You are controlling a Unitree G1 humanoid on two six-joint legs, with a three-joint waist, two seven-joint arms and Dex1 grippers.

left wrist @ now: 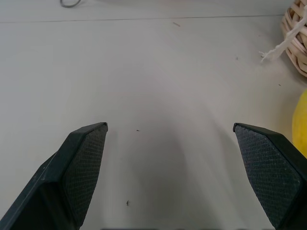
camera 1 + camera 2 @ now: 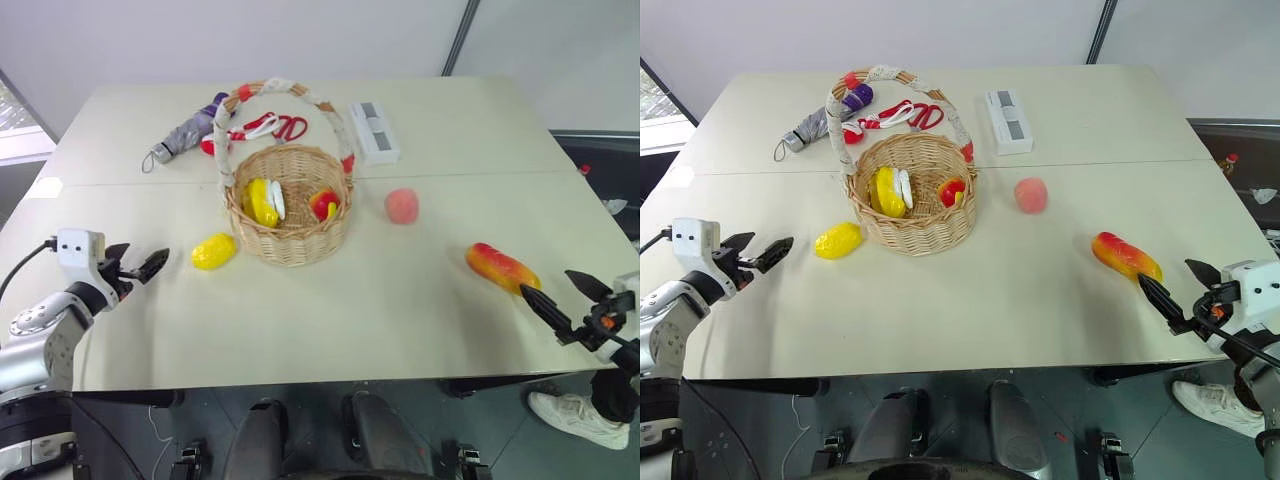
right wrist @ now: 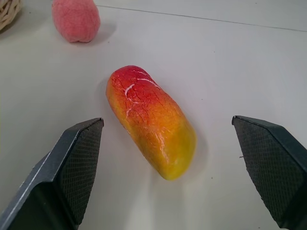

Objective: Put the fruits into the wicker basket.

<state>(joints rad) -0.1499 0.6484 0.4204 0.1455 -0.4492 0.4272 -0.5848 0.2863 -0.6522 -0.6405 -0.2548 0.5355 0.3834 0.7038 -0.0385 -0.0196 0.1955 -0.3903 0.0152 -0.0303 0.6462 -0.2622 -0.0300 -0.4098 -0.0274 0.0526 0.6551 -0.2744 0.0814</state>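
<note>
Banana (image 2: 262, 201) and small red-yellow fruit (image 2: 324, 205) lie in the wicker basket (image 2: 288, 240); lemon (image 2: 213, 251) sits just beside it, peach (image 2: 401, 206) near, mango (image 2: 502, 267) well apart. Left gripper (image 2: 140, 262) and right gripper (image 2: 562, 296) both gape wide, holding nothing.

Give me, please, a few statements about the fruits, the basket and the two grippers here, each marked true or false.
1. The banana lies inside the wicker basket. True.
2. The mango is in the basket. False: it lies on the table, in front of the right gripper.
3. The right gripper is shut on the mango. False: it is open, holding nothing.
4. The lemon lies on the table beside the basket. True.
5. The left gripper is open. True.
6. The peach sits on the scissors. False: it lies on the table.
</note>
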